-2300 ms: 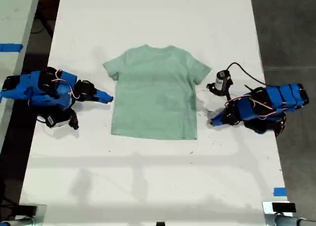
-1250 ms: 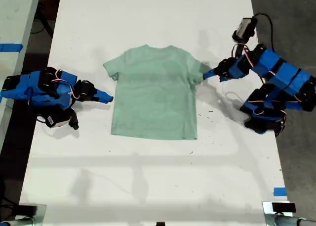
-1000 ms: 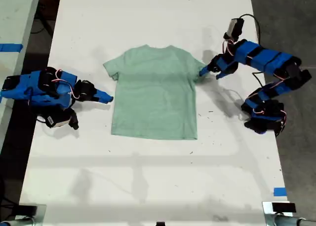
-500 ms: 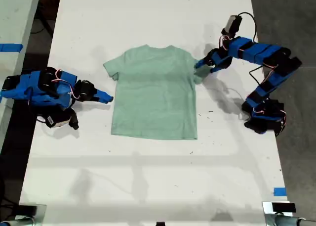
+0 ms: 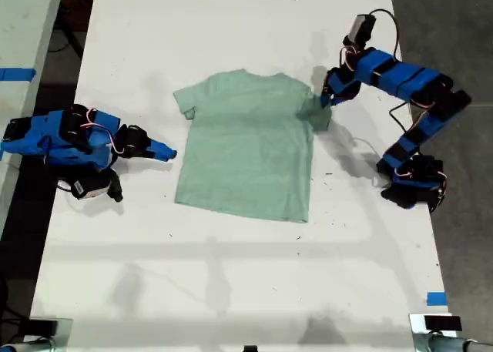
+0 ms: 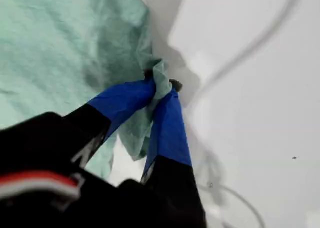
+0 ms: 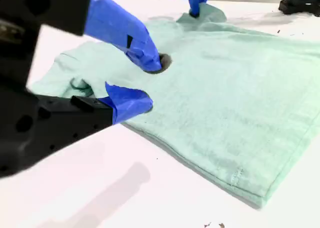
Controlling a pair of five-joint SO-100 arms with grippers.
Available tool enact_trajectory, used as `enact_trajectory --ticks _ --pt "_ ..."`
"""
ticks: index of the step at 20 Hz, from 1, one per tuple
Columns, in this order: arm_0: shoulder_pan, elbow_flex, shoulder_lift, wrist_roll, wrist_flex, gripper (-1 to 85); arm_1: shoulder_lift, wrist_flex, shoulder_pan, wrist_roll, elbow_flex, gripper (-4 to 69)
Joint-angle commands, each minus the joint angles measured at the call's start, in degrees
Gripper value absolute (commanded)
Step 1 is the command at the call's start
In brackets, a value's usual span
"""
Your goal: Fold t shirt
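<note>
Second gripper (image 5: 168,152) rests on the desk (image 5: 231,290) at the exterior view's left, fingers apart, just beside the t shirt (image 5: 246,144) lying flat mid-desk. First gripper (image 5: 323,102) has fingers clamped on the sleeve at the exterior view's right. Step: first fold; you likely carry that sleeve inward next.

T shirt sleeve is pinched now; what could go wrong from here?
1. My first pincer holds only a thin edge of the t shirt sleeve, so it may slip out.
2. Nothing pins the shirt: my second pincer is open beside it, so pulling may drag it instead of folding.
</note>
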Motion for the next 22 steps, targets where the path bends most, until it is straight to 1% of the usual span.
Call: enact_trajectory --ticks 1,3,6,9,11,13,14,16,18,20,22 --pt "-0.2 2.5 0.4 0.3 0.1 9.6 4.8 5.4 -6.3 0.7 -13.0 1.5" --pt "-0.2 2.5 0.4 0.3 0.1 9.7 4.3 6.1 -12.0 0.1 -19.7 1.5" --pt "-0.2 2.5 0.4 0.3 0.1 9.7 -1.5 2.6 -19.7 0.3 -27.4 1.5" --pt "-0.2 2.5 0.4 0.3 0.1 9.7 -12.0 -0.8 -24.8 0.6 -36.0 1.5" --pt "-0.2 2.5 0.4 0.3 0.1 9.7 -20.3 -1.1 -26.9 0.3 -42.5 2.3" --pt "-0.2 2.5 0.4 0.3 0.1 9.7 -28.5 1.1 -29.1 -0.2 -48.8 12.6" --pt "-0.2 2.5 0.4 0.3 0.1 9.7 -31.9 2.4 -29.9 -0.1 -51.1 19.0" --pt "-0.2 2.5 0.4 0.3 0.1 9.7 -33.5 3.3 -30.4 0.2 -51.2 24.6" --pt "-0.2 2.5 0.4 0.3 0.1 9.7 -31.3 5.9 -29.8 0.0 -51.2 26.4" --pt "-0.2 2.5 0.4 0.3 0.1 9.7 -26.1 9.1 -28.7 -1.1 -51.2 26.2" --pt "-0.2 2.5 0.4 0.3 0.1 9.7 -19.3 14.5 -27.2 -1.6 -50.9 25.8"
